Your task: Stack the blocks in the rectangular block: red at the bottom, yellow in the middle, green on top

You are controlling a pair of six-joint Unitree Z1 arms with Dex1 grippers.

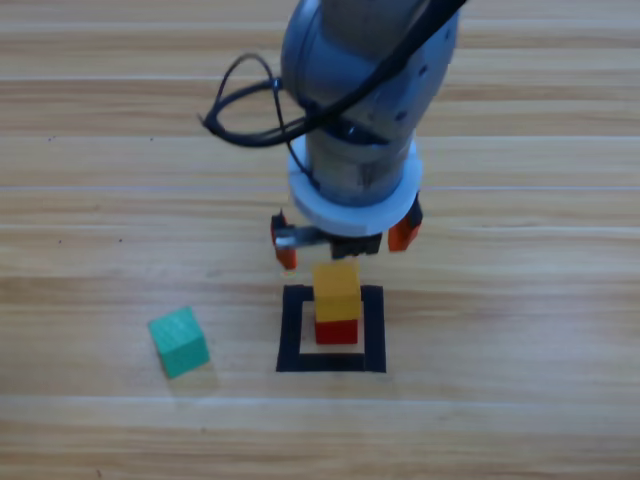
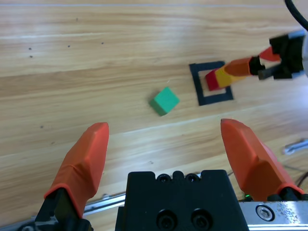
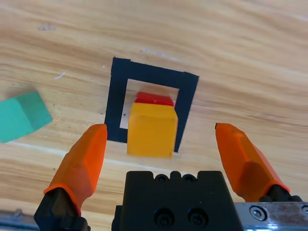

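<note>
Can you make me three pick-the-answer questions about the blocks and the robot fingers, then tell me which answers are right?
1. Where is the green block?
A. On the table, left of the black tape square
B. On top of the yellow block
C. Between the orange fingers

2. How many blocks are stacked inside the black tape square?
A. One
B. Two
C. Three

3. How are the right gripper's fingers?
A. Shut on the yellow block
B. Shut on nothing
C. Open, with the yellow block free between them

Answers:
1 A: the high view shows it alone on the wood, apart from the square.
2 B: the yellow block sits on the red block.
3 C: the right wrist view shows gaps on both sides of the yellow block.
</note>
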